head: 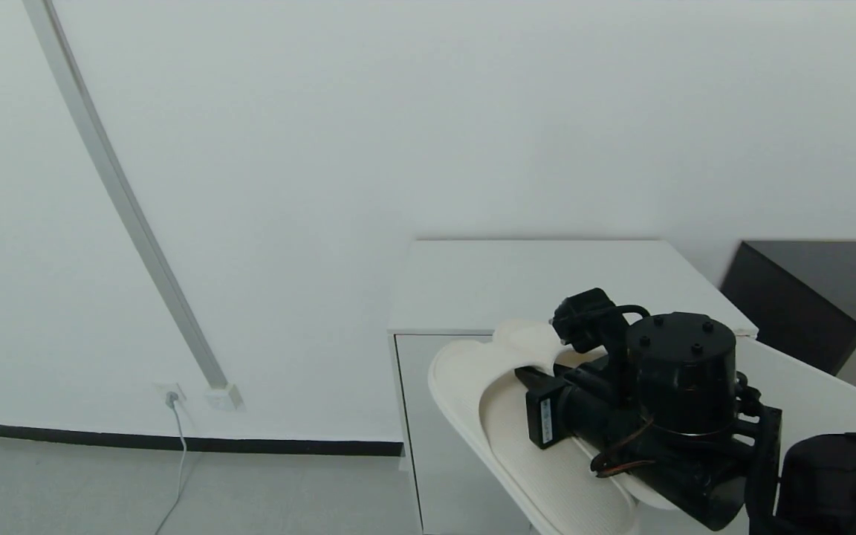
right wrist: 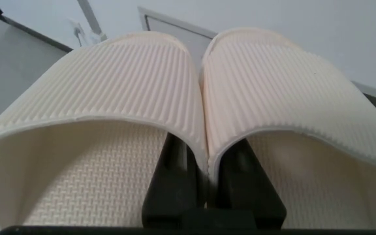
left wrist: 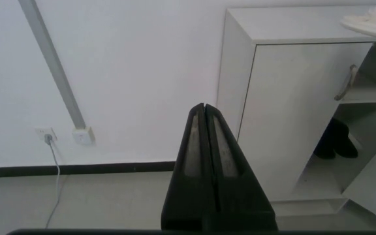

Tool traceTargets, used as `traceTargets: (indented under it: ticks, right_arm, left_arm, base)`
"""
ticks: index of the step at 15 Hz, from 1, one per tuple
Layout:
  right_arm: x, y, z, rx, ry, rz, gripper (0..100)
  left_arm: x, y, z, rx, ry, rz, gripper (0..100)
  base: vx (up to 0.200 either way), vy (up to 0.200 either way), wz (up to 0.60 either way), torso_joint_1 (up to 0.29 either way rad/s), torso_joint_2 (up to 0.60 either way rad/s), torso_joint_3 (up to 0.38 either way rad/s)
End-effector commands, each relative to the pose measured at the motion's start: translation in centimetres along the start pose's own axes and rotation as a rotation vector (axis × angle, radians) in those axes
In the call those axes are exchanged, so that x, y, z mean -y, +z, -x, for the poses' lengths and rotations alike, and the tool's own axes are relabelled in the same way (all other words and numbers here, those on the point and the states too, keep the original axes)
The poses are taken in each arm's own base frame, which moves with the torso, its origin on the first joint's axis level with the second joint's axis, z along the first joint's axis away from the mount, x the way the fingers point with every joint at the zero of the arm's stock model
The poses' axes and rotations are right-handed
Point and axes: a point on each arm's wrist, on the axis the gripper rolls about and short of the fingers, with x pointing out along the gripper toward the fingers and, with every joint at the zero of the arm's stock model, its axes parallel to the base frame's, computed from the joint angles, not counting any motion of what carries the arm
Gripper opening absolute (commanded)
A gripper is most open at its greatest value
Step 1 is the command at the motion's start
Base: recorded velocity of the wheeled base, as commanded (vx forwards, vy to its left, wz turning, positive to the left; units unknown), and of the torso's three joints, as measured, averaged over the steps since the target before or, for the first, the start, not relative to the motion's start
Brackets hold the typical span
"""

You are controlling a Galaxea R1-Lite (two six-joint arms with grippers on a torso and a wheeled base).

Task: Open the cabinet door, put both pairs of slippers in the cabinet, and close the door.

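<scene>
- Slippers (right wrist: 109, 78), cream ribbed foam pair, clamped by their touching inner walls in black right gripper (right wrist: 205, 171), held high in front of white box-shaped cabinet (left wrist: 292, 26), open on one side.
- Dark pair (left wrist: 337, 140) low inside already.
- Black left gripper (left wrist: 205, 140) closed on nothing, off to cabinet's side.
- Risk: thin pinch slipping and dropping one slipper; toes snagging cabinet frame on entry.

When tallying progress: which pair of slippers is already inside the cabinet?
The dark pair, standing below the shelf in the open cabinet. The cream pair is outside it, clamped in the right gripper.
</scene>
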Motion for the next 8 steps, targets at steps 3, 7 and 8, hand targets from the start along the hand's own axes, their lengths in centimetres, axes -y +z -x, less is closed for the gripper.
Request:
traceTargets:
  ticks: [3,7,8]
  right_arm:
    - [-0.2,-0.3,-0.02,-0.01,0.005,0.004,0]
    - [-0.29,-0.44,-0.04,-0.015,0.007,0.006,0]
    - [-0.31,-0.48,-0.12,-0.016,0.007,0.008,0]
  left_arm:
    - [0.0,0.01,0.0,0.0,0.0,0.0,0]
    - [0.0,0.01,0.0,0.0,0.0,0.0,0]
    - [0.0,0.01,0.0,0.0,0.0,0.0,0]
  base:
    - [0.0,0.0,0.0,0.0,0.0,0.0]
    - [0.0,0.0,0.0,0.0,0.0,0.0]
    - [0.0,0.0,0.0,0.0,0.0,0.0]
